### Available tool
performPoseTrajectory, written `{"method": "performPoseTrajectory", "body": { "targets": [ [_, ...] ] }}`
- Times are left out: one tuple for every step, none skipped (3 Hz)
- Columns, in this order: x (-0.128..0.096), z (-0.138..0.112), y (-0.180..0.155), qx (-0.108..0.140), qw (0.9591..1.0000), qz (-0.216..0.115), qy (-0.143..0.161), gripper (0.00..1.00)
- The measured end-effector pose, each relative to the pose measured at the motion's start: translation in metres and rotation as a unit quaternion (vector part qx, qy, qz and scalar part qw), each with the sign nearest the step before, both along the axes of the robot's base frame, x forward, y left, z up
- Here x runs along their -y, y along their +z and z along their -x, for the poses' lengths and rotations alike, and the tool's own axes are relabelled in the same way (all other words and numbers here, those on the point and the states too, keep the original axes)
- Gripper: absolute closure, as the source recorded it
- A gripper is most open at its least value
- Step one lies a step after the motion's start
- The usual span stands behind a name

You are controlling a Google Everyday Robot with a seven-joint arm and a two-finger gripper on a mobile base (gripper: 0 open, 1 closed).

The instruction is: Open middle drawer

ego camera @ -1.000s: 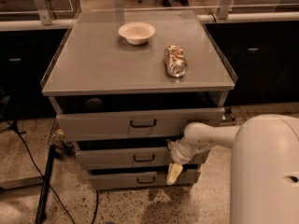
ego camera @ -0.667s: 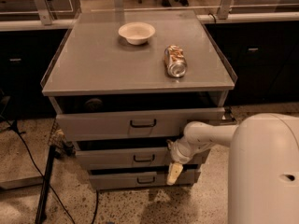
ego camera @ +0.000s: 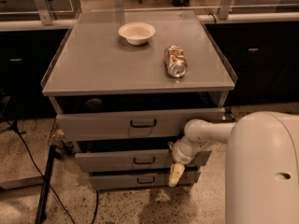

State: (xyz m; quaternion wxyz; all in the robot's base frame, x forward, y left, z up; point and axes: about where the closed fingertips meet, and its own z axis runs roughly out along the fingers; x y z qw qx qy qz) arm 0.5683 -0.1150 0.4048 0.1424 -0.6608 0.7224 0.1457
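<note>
Grey metal cabinet (ego camera: 107, 73) at centre of the scene, with a flat top and three drawers stacked below. On the top, toward the far edge, a pale round bowl (ego camera: 137, 32). To its right and nearer, a can (ego camera: 175, 61) lying on its side, apart from the bowl.

Widest and uppermost, the top drawer (ego camera: 103, 125), standing out toward the near side with a dark gap under the cabinet top. Just beneath it the middle drawer (ego camera: 112, 161), narrower and set a little farther back, with a small dark loop handle (ego camera: 144, 160) at its centre. Lowest and smallest, the bottom drawer (ego camera: 117, 181), set back again.

At near right, the bulky white robot body (ego camera: 266, 171). Reaching left from it, a white arm (ego camera: 208, 132), bent downward in front of the right end of the middle drawer. At its tip the cream gripper (ego camera: 175, 174), pointing down, hanging before the right ends of the middle and bottom drawers, well to the right of the loop handle and not on it. It is fully open.

Speckled floor (ego camera: 28, 199) below, with dark cables (ego camera: 28, 153) trailing at the left of the cabinet.
</note>
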Motion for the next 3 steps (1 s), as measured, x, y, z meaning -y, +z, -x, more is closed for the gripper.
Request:
{"method": "performPoseTrajectory", "body": {
  "targets": [
    [0.000,0.000,0.002,0.000,1.0000,0.000,0.000,0.00],
    [0.007,0.011,0.004,-0.030,0.9995,0.006,-0.002,0.00],
    [0.007,0.011,0.006,-0.030,0.9995,0.006,-0.002,0.00]
  ]
}}
